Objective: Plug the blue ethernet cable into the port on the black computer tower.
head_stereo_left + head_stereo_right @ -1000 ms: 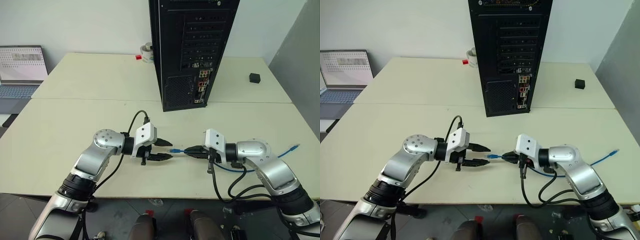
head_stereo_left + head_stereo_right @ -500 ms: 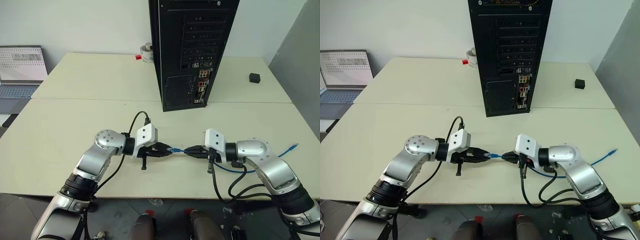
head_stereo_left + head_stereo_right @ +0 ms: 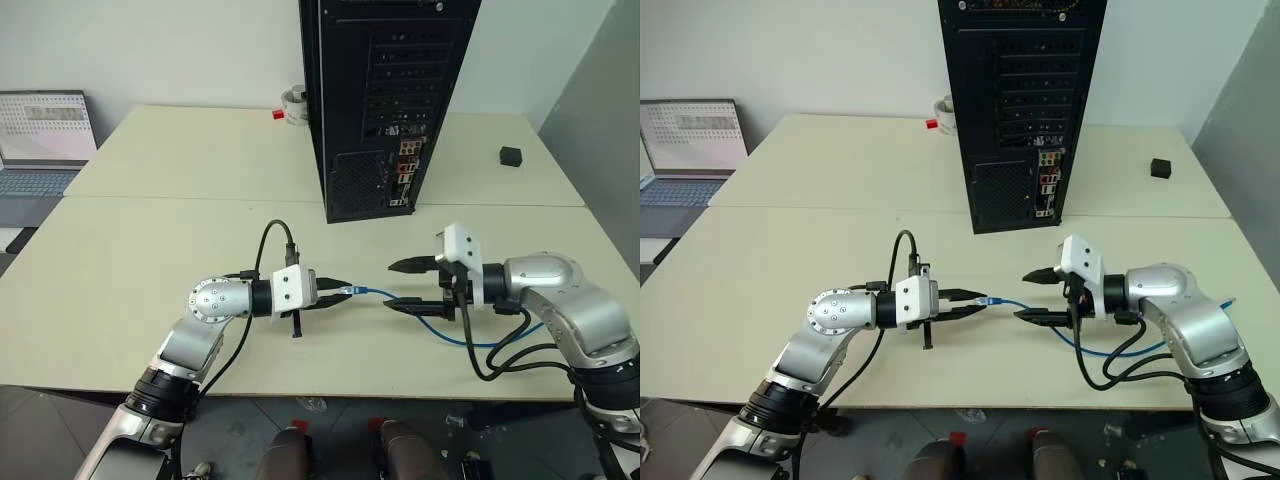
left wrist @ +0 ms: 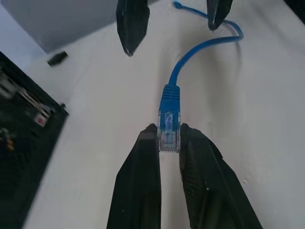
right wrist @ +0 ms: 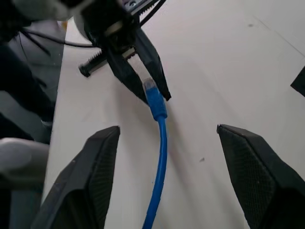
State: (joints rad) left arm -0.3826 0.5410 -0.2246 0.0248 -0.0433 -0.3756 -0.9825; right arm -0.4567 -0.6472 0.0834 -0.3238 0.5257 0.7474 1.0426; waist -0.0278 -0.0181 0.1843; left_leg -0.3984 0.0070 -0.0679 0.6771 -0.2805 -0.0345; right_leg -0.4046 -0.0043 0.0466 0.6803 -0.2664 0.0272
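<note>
The plug of the blue ethernet cable [image 4: 169, 119] is pinched between the jaws of the left gripper [image 3: 338, 293], held above the near part of the bench [image 3: 150, 250], and the cord is seen trailing away to the right. The right gripper [image 3: 407, 284] is seen just beyond the plug with its jaws spread wide, nothing gripped; the cord runs between its fingers [image 5: 90, 176] without being clamped. From there the cable is looped under the right arm, and its other end is seen lying near the right edge of the bench.

The black computer tower [image 3: 385, 100] is stood upright at the far middle of the bench, its rear panel with slot covers, vent grille and coloured connectors turned toward the grippers, well apart from the plug. Bare bench lies between the plug and the tower's rear. A small black cube [image 3: 510, 155] is seen far right, a roll of tape [image 3: 293, 103] and a red item [image 3: 277, 114] far left of the tower, and a laptop [image 3: 42, 135] at the far left
</note>
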